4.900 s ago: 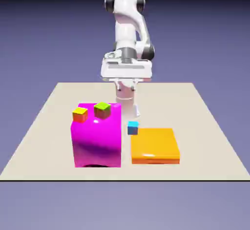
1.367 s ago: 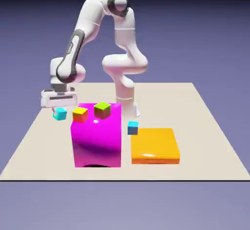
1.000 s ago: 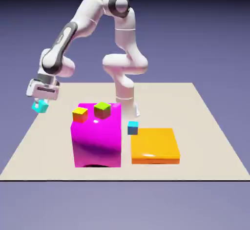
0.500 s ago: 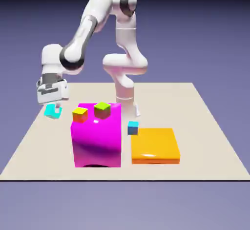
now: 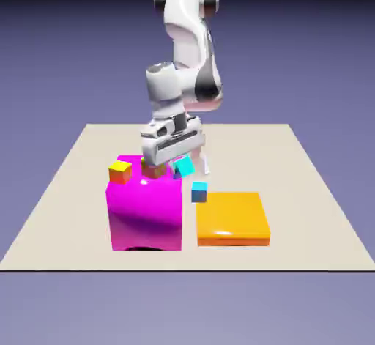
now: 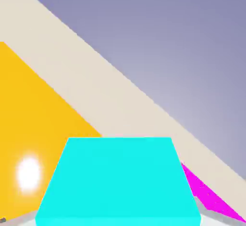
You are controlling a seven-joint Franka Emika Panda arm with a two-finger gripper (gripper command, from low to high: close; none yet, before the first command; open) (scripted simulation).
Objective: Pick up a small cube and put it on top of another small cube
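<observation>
In the exterior view my gripper [image 5: 180,162] is shut on the small turquoise cube [image 5: 185,166] and holds it tilted in the air, beside the top right corner of the magenta block [image 5: 144,208]. The other small cube [image 5: 199,192], sky-blue, sits on the orange slab's back left corner, just below and to the right of the held one. The two cubes are apart. The hand view is filled at the bottom by the turquoise cube [image 6: 117,182], which hides my fingertips.
An orange cube [image 5: 120,171] rests on the magenta block; the green cube [image 5: 153,168] beside it is mostly hidden behind my hand. A flat orange slab [image 5: 232,219] lies right of the magenta block and carries the sky-blue cube on its corner. The slab [image 6: 38,124] also shows in the hand view.
The arm has swung from the exterior view's left side to the middle, carrying the turquoise cube over the magenta block to a spot close above the sky-blue cube.
</observation>
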